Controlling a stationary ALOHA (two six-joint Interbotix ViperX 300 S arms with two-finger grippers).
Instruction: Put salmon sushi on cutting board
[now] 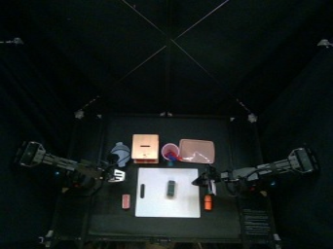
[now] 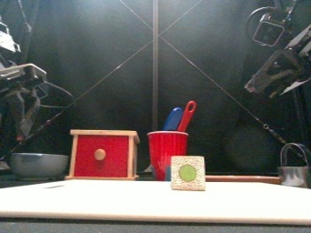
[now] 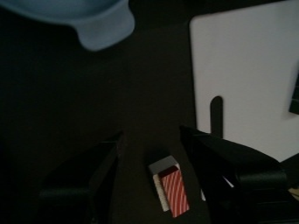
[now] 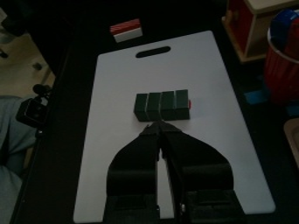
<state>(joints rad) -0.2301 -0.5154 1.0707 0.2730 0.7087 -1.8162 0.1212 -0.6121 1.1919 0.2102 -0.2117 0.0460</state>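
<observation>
Salmon sushi [image 3: 172, 187] lies in front of the left arm's wide-spread jaws, off the cutting board [image 3: 246, 79].

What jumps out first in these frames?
The large flat white cutting board fills the table's front middle, with a dark green block lying on it. Off its left edge, on the black table, lies the small orange-red salmon sushi, and the left tool hangs behind it, jaws wide open. A red plastic cup stands behind the board.

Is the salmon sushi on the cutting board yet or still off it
Off. The salmon sushi lies on the dark table beside the cutting board, apart from its edge, with the open left claw behind it.
</observation>
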